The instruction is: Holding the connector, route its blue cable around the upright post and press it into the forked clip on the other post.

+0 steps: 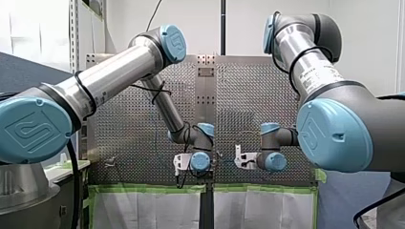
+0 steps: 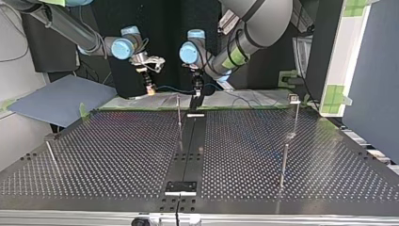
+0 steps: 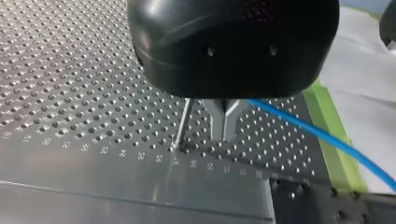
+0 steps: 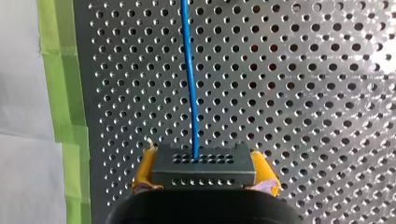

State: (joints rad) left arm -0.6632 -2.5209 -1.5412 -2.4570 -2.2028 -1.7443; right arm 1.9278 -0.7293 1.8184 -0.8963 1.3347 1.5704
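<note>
Dark multi-hole connector (image 4: 204, 165), blue cable (image 4: 189, 70) straight from its face; top view: forked-clip post (image 2: 295, 113) at 3 o'clock of upright post (image 2: 179, 115).

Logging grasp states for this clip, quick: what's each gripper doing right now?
Left gripper: closed on the blue cable.
Right gripper: closed on the connector.

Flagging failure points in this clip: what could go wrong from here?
1. The left end effector sits right beside the thin post; a sideways move could knock it.
2. The blue cable runs straight from the connector held in the right end effector; a hard pull might slip it loose.
</note>
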